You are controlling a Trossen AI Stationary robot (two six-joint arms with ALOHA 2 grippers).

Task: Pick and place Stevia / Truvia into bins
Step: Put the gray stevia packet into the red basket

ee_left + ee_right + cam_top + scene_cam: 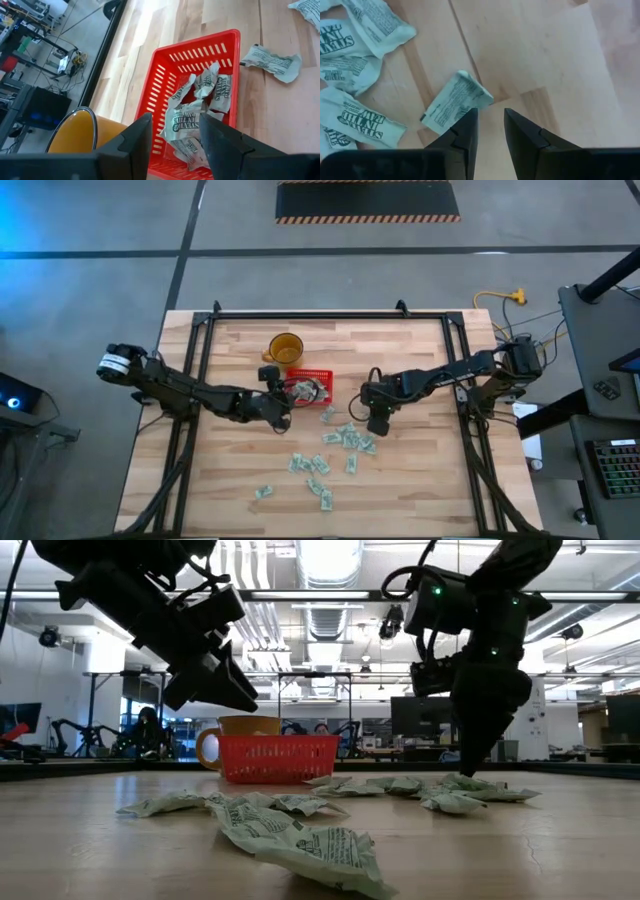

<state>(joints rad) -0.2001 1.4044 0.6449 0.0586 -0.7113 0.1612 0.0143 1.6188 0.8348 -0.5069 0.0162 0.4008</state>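
I saw one red basket (308, 384) with several sachets (200, 115) inside, one yellow cup (285, 347) at its 11 o'clock, and roughly fifteen sachets (345, 442) loose on the bench (420, 480). Left claw (283, 402) hung empty and spread above the basket; right claw (378, 426), narrowly parted, hovered empty beside the pile.

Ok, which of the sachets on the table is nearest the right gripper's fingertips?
The tilted sachet lying alone just ahead of the open right gripper, one corner lifted. The other sachets lie grouped farther off to one side.
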